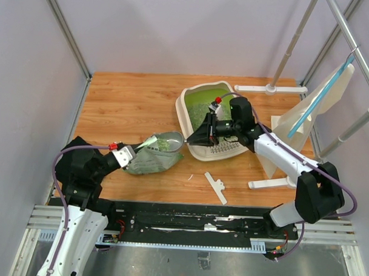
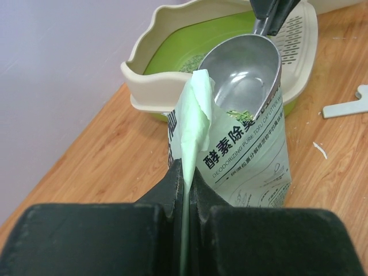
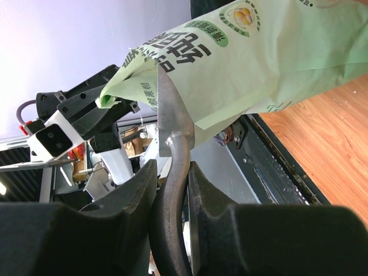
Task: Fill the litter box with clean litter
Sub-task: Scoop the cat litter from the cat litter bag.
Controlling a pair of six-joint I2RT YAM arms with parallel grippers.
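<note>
The left fingers are pinched tight on the top edge of the light green bag, with its mouth toward the litter box. The right fingers clamp the handle of the metal scoop, whose bowl sits at the bag's mouth with a small heap of clean litter. The litter box stands on the table just beyond the bag, under the right wrist, with some litter on its green floor.

Ahead of the left gripper, the scoop loses its handle to the top edge. The bag hides its lip, and the litter box has its far rim cropped.
</note>
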